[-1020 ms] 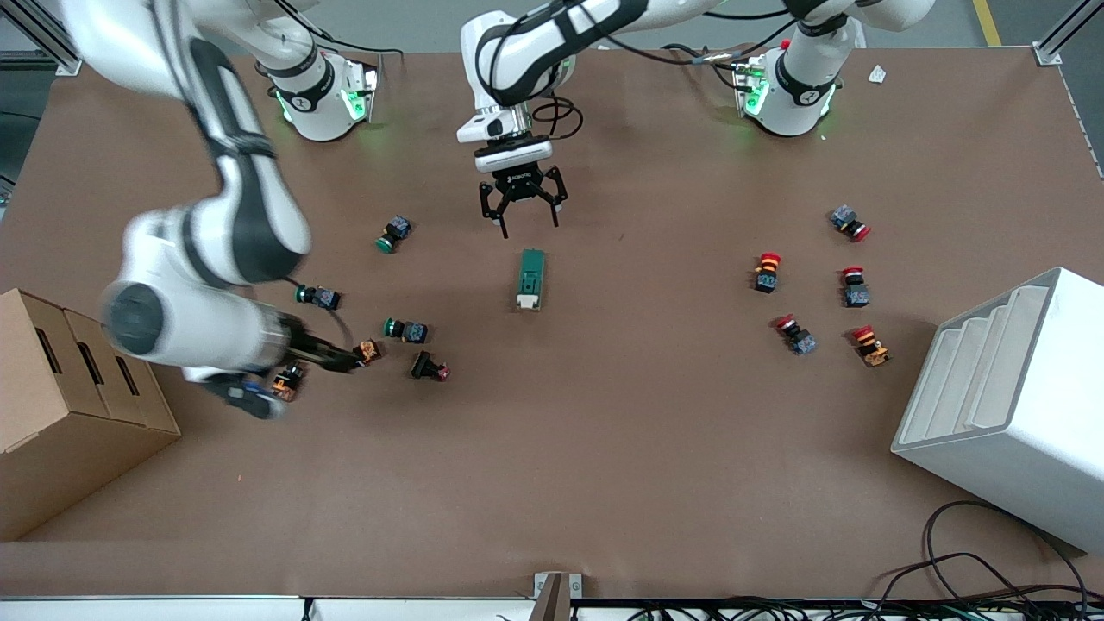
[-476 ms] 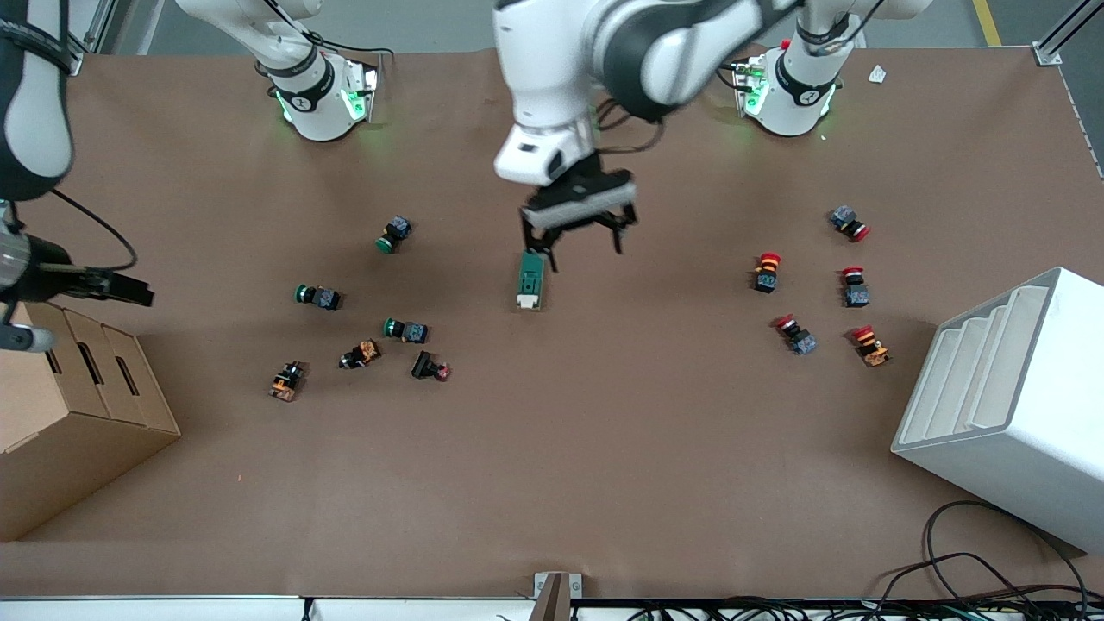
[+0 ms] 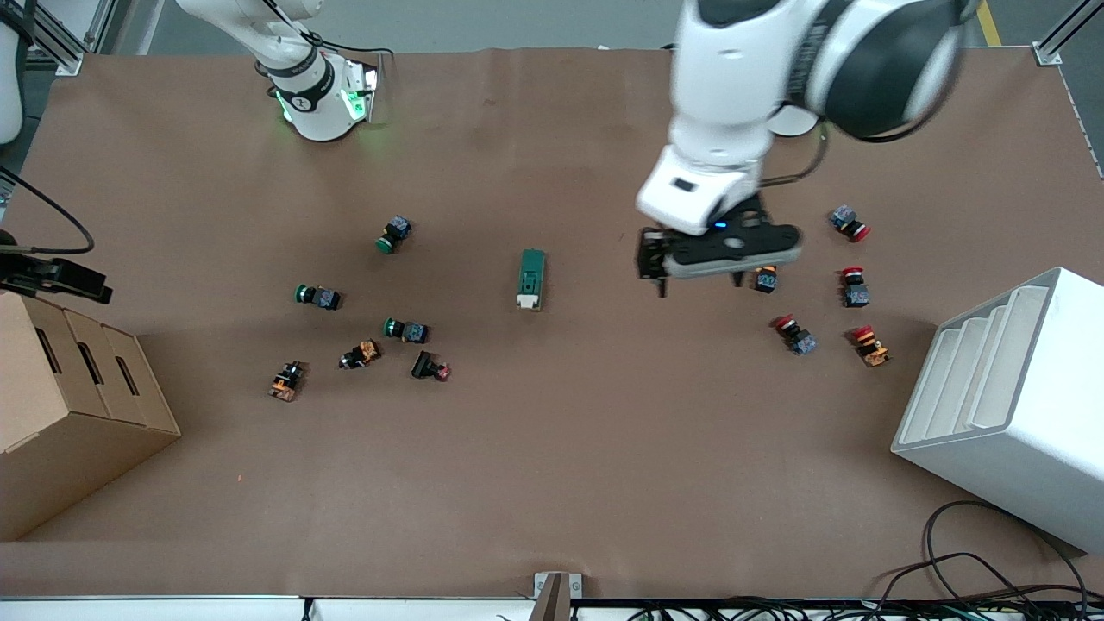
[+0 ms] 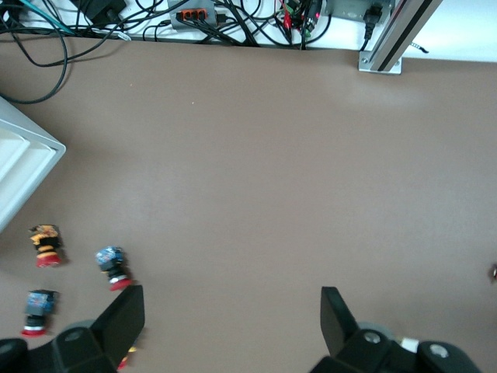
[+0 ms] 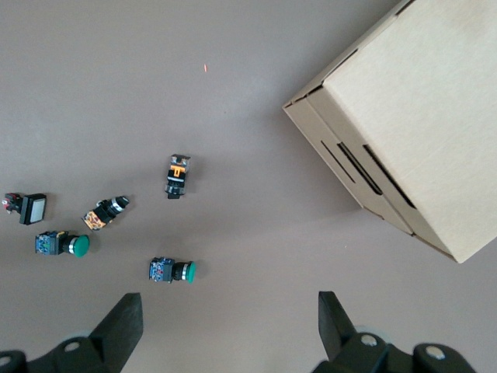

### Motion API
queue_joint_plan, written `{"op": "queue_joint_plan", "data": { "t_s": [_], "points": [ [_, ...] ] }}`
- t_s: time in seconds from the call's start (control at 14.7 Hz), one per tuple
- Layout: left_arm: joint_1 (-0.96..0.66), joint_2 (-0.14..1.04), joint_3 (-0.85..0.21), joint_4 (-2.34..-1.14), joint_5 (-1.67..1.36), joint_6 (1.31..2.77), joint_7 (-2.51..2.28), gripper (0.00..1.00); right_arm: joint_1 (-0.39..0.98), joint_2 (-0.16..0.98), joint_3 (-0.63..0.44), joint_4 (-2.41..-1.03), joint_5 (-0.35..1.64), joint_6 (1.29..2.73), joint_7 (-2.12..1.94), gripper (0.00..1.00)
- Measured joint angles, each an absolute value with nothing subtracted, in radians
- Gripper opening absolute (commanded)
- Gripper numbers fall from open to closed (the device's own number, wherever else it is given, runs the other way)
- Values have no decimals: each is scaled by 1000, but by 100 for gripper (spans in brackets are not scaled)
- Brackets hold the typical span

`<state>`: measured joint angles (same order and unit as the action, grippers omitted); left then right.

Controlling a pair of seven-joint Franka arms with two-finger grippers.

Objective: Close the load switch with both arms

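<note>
Switch [image 3: 532, 279] lies untouched at center frame on the counter [image 3: 552, 483]; left tool [image 3: 700, 280], released, hangs mid-right of it, right tool [image 5: 225, 330], released, over the box [image 3: 60, 405] at frame's left edge, both likely unpositioned.

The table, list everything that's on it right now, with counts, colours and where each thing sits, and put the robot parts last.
load switch: one, dark green with a white end, lying mid-table, untouched.
green-capped push buttons: three, toward the right arm's end of the table.
small orange-and-black parts: two, nearer the front camera than the green buttons.
black part with a red tip: one, beside the orange ones.
red-capped buttons: five, toward the left arm's end; one partly hidden under the gripper.
cardboard box: one, brown, right arm's end.
white stepped rack: one, left arm's end.
left gripper: open, over the table beside the red buttons.
right gripper: open, over the table beside the cardboard box.
</note>
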<state>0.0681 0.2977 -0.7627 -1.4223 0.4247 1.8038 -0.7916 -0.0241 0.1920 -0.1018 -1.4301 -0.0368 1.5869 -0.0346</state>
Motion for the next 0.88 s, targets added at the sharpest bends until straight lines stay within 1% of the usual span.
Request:
{"op": "queue_joint_plan", "data": {
  "t_s": [0.07,0.27,0.34,0.48,0.61,0.75,0.88],
  "points": [
    [61,264,-694,-1422,346,1802,-706,100,-24,192,-102,-1416,-37,1570,-35,100],
    [-9,158,-427,-1436,169,1753,-416,100,-24,192,-96,-1385,-37,1475,-35,100],
    [-15,129,-373,-1444,149,1724,-331,100,-24,191,-91,-1380,-37,1431,-35,100],
    [-18,83,-286,-1458,117,1665,-183,100,-20,179,-82,-1377,-36,1392,-35,100],
    [-20,45,-202,-1482,80,1627,-61,100,-17,135,-78,-1399,-36,1388,-35,100],
    [-20,3,-129,-1534,45,1611,28,100,-16,54,-76,-1472,-36,1412,-35,100],
    [-18,-49,-95,-1601,34,1608,56,100,-16,-37,-76,-1564,-35,1439,-35,100]
  ]
}}
